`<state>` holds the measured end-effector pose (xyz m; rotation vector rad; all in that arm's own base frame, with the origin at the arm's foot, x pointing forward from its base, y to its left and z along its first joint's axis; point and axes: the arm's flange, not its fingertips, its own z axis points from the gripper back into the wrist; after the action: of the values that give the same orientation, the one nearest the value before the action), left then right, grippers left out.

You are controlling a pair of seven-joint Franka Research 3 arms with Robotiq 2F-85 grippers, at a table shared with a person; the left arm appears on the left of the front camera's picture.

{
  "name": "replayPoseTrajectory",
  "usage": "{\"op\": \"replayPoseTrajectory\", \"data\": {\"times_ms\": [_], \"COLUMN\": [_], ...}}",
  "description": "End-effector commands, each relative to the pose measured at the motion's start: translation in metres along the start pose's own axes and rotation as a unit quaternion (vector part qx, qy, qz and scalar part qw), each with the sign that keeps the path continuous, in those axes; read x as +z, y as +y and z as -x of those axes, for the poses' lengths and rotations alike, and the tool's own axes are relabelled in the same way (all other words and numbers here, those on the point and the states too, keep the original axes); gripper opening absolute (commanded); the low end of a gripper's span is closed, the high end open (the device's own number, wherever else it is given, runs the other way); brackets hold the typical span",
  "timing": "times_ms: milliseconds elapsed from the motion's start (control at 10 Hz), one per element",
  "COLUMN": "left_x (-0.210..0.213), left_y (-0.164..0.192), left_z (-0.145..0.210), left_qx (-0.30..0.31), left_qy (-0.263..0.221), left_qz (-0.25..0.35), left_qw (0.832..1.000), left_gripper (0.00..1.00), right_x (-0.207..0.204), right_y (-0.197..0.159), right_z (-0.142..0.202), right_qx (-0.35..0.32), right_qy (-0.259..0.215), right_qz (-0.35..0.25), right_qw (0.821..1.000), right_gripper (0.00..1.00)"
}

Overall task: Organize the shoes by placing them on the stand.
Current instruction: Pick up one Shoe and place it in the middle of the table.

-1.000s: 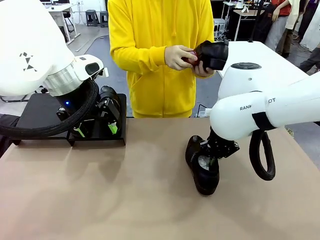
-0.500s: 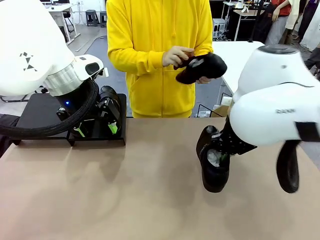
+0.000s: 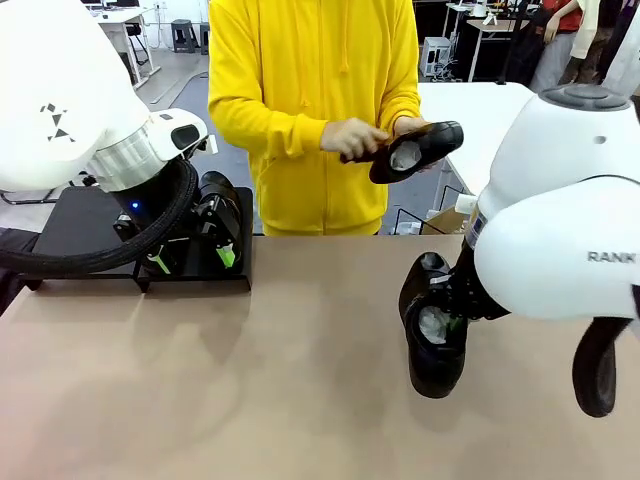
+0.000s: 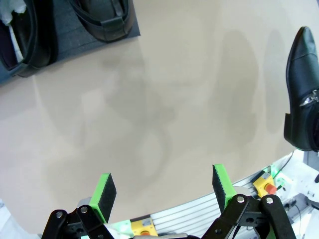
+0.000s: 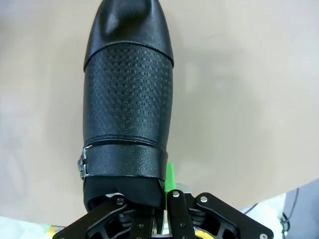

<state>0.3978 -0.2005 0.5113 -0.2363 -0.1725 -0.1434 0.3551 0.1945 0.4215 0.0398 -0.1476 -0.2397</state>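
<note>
Held shoe (image 3: 435, 350) slid right since last frame, right jaws clamped on its heel end, toe down over bench (image 3: 250, 400). Left jaws wide open, empty, near stand (image 3: 70, 225) edge; bare bench between.

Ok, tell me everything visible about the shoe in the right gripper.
The shoe looks like glossy black leather, with a smooth rounded toe, a woven-embossed vamp and a strap with a silver buckle. White crumpled paper sits in its opening. The right gripper is shut on its collar, toe pointing away from the wrist, over the tan table; contact there is unclear.
</note>
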Motion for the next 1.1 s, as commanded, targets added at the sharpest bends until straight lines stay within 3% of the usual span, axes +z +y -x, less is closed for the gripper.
{"op": "replayPoseTrajectory", "data": {"times_ms": [0,300,700,1000], "left_x": [0.024,0.053,0.054,0.054], "left_y": [0.019,0.05,0.045,0.045], "left_z": [0.01,0.021,0.011,0.011], "left_qx": [0.019,0.037,0.029,0.029], "left_qy": [-0.021,-0.039,-0.04,-0.04], "left_qz": [-0.027,-0.057,-0.043,-0.043], "left_qw": [0.999,0.997,0.998,0.998], "left_gripper": [1.0,1.0,1.0,1.0], "right_x": [0.014,0.023,-0.003,-0.047], "right_y": [0.006,0.092,0.193,0.238], "right_z": [0.008,0.054,0.1,0.099], "right_qx": [0.001,0.063,0.143,0.093], "right_qy": [-0.006,-0.04,-0.02,-0.021], "right_qz": [-0.024,-0.038,-0.073,-0.071], "right_qw": [1.0,0.996,0.987,0.993], "right_gripper": [0.0,0.0,0.0,0.0]}}
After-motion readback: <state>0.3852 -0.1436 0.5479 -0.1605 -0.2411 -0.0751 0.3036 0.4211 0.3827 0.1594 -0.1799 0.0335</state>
